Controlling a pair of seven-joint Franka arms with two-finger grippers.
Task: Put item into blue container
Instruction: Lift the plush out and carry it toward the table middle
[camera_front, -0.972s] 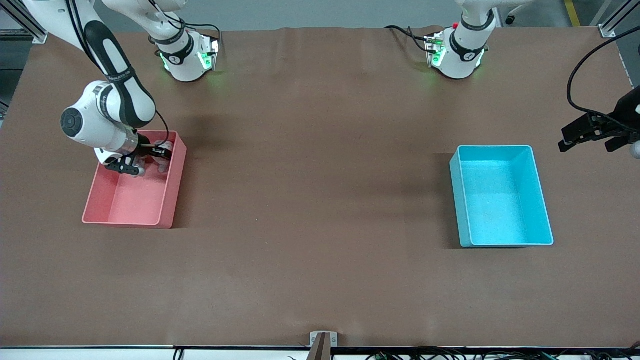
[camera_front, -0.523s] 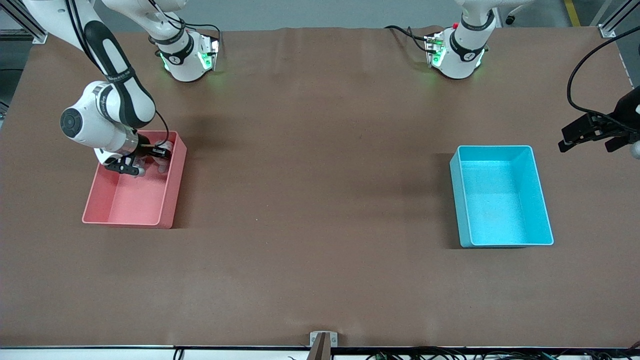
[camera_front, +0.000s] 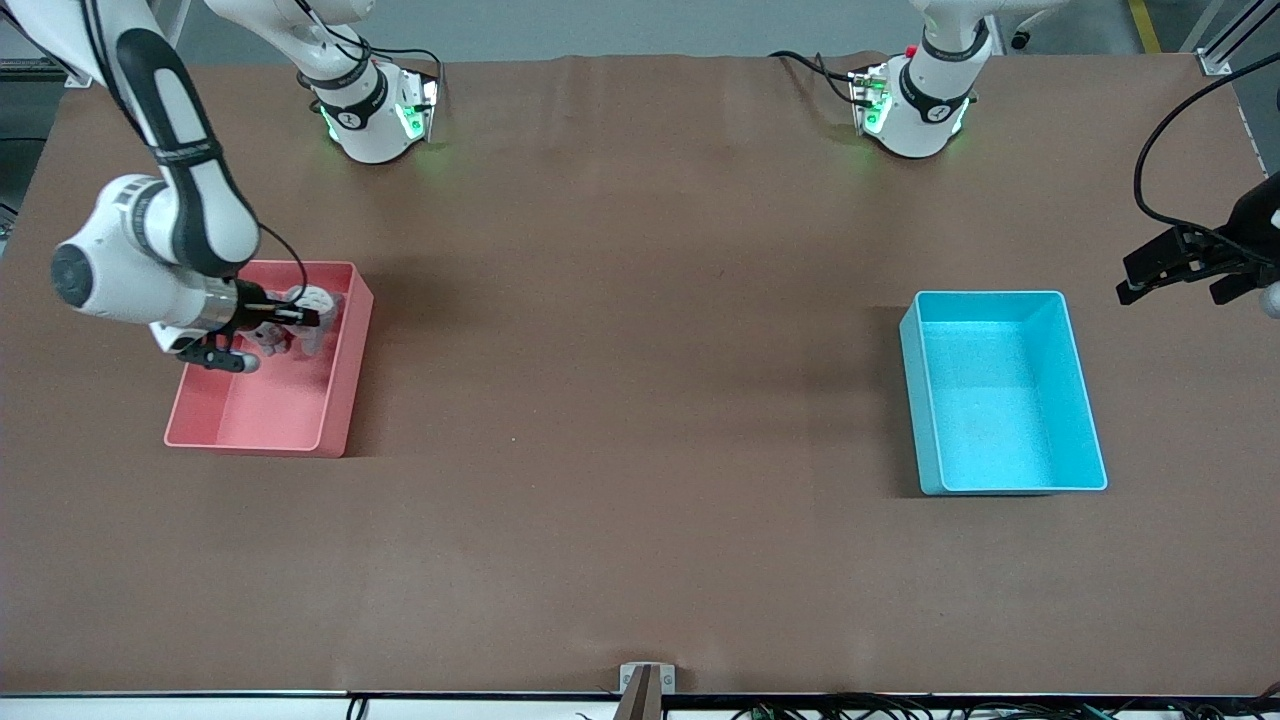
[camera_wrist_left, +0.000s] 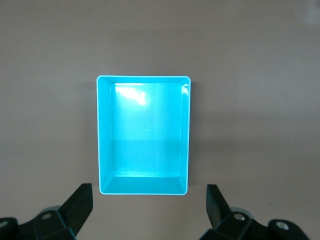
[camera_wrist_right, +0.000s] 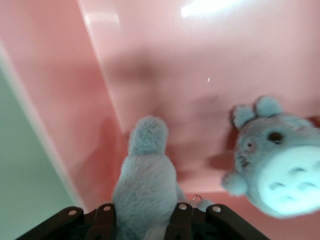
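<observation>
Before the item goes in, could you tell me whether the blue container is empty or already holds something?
Empty. The blue container shows only its bare floor in the front view, and the left wrist view, looking straight down into it, shows nothing inside either.

Cyan blue container (camera_front: 1003, 392) sits upright toward the left arm's end.

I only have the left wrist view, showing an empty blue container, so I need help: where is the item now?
Observer: It is in the pink bin, at the right arm's end of the table.
Operator: Does a gripper hold it?
Observer: Yes, the right gripper is shut on a grey plush toy.
Operator: Anything else in that bin?
Observer: A second grey plush with a white belly, beside it.
</observation>
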